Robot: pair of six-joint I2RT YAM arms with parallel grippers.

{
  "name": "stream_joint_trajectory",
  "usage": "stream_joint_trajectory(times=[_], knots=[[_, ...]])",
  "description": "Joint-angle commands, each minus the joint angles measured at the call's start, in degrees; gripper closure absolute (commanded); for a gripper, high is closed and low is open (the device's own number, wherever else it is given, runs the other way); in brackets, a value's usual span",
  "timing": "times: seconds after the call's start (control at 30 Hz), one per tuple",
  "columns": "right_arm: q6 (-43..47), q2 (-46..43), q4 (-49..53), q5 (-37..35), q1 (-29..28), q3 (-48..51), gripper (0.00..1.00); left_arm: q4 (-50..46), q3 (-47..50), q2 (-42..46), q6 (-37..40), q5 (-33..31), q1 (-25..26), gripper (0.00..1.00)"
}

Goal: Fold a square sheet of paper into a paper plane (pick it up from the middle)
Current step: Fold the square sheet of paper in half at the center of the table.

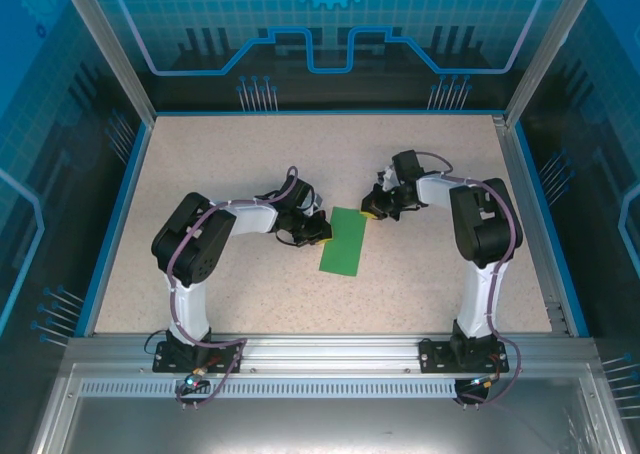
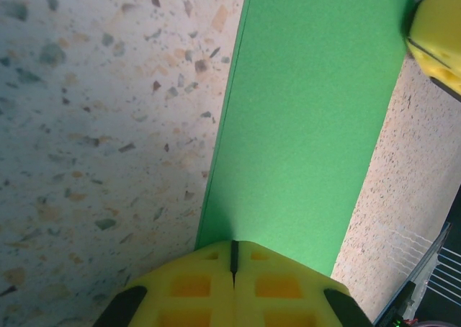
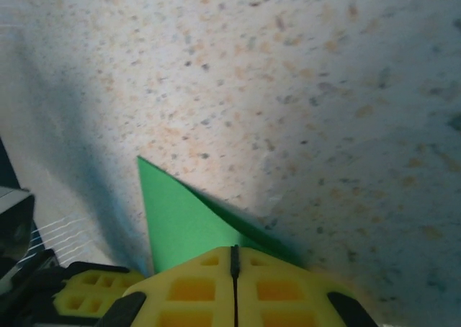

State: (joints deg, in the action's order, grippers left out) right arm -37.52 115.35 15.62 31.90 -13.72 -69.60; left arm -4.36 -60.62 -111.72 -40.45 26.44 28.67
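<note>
While the speckled desk point(image 1: 250, 154) carries the green sheet point(image 1: 343, 242) flat between the two arms, I judge the step in hand to be creasing it, with the plane far from done. The green sheet looks like a narrow strip, seemingly doubled over. My left tool point(image 2: 233, 249), jaws shut tight, rests its tip on the strip's edge. My right tool point(image 3: 234, 249), also shut, sits over a pointed corner at the far end. I would anchor with the left, then press slowly with the right, so the thin paper neither slides nor buckles.
</note>
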Motion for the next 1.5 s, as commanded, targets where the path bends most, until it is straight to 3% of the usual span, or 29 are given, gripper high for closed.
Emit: stream_joint_trajectory(times=[0.0, 0.43, 0.63, 0.73, 1.13, 1.47], knots=[[0.3, -4.7, 0.4, 4.4, 0.3, 0.0, 0.93, -6.9, 1.0, -1.2, 0.8, -1.8, 0.6, 1.0], [-0.2, -4.0, -5.2, 2.0, -2.2, 8.4, 0.93, -6.9, 0.9, -1.5, 0.8, -1.7, 0.5, 1.0], [3.8, -1.6, -0.8, -5.3, -2.4, 9.0, 0.93, -7.0, 0.7, -1.5, 0.7, -1.7, 0.5, 1.0], [3.4, -0.5, -1.2, -4.1, -2.4, 9.0, 0.93, -7.3, 0.4, -1.5, 0.9, -1.6, 0.5, 1.0], [-1.0, -13.3, -8.6, 2.7, -4.5, 16.1, 0.92, -8.3, -0.2, -1.4, 1.1, -1.9, 0.5, 1.0], [-3.2, -11.6, -14.1, 2.1, -6.6, 23.3, 0.92, -8.4, -0.2, -1.4, 1.1, -1.7, 0.5, 1.0]])
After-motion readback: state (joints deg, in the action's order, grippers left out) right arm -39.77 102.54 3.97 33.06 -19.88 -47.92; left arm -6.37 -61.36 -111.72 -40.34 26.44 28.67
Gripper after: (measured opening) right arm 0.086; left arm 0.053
